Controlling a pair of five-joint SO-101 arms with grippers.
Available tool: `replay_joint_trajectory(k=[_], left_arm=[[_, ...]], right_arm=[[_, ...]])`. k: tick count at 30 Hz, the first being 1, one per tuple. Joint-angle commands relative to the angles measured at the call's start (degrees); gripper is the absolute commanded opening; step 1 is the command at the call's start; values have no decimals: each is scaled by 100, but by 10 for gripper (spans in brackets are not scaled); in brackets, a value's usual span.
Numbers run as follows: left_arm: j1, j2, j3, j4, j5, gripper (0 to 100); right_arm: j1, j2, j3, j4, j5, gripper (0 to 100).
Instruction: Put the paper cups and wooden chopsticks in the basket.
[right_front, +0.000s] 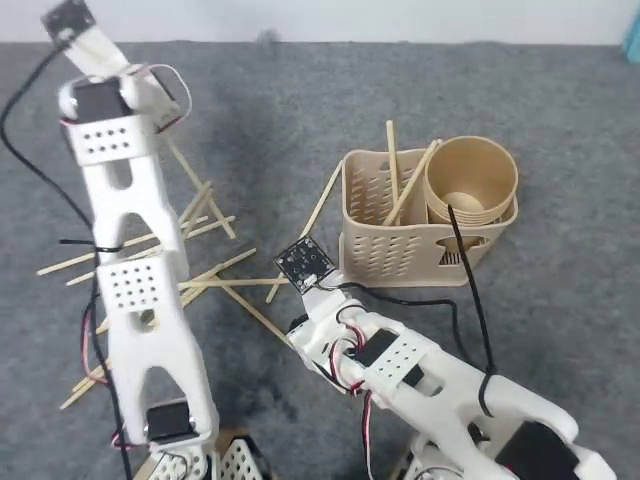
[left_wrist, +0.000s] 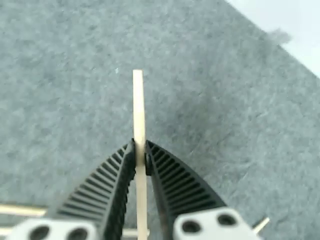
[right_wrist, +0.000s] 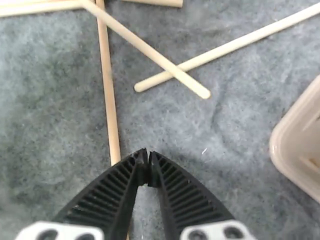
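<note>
Okay, left tool (left_wrist: 140, 150) is clamping one thin, stiff, light chopstick (left_wrist: 138, 110) raised over the surface (left_wrist: 225, 100) (likely pivoting unless pinched mid-shaft), right tool (right_wrist: 148, 167) is sitting closed, empty, above loose chopsticks (right_wrist: 150, 51) lying beside the basket (right_wrist: 300, 145).

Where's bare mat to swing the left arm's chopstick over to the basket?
Free: the mat beyond the loose chopsticks, running across to the basket, and the strip right of the basket. Crowded: the crossed chopsticks and right gripper off the basket's front left corner.
</note>
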Motion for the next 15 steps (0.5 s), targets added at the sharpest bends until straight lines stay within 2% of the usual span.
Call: replay_joint_trajectory(k=[1,7,15], left_arm=[[-18,-1354,1534,220,-53,9],[9,-2998,3776,202,-62,9],[-211,-3965,4673,88,-70,9]], right_arm=[[84,-22,-352,22,79,8],[84,-22,-352,22,79,8],[84,-22,-352,57,44,8]])
